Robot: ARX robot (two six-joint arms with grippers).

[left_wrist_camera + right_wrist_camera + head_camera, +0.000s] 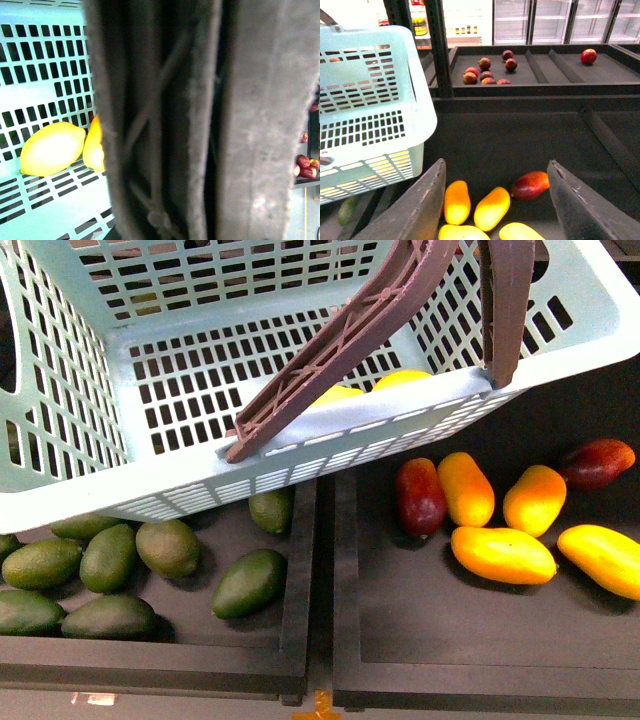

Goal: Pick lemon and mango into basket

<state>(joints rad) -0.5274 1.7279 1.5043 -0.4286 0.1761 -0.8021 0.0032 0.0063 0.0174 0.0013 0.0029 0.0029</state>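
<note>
The teal basket [70, 490] is tilting above the dark display bins, its brown handles [340, 350] crossing its mouth; the lemon [52, 149] is lying on its slotted floor, touching the mango [95, 145] beside it, both half hidden behind the rim in the front view. In the left wrist view a blurred handle is blocking most of the frame, so I cannot tell how the left gripper stands. The right gripper [495, 200] is gaping wide, holding nothing, over yellow-orange mangoes [491, 207] and a red mango [530, 185]. Green avocado-like fruits [108, 558] are filling the left bin under the basket.
</note>
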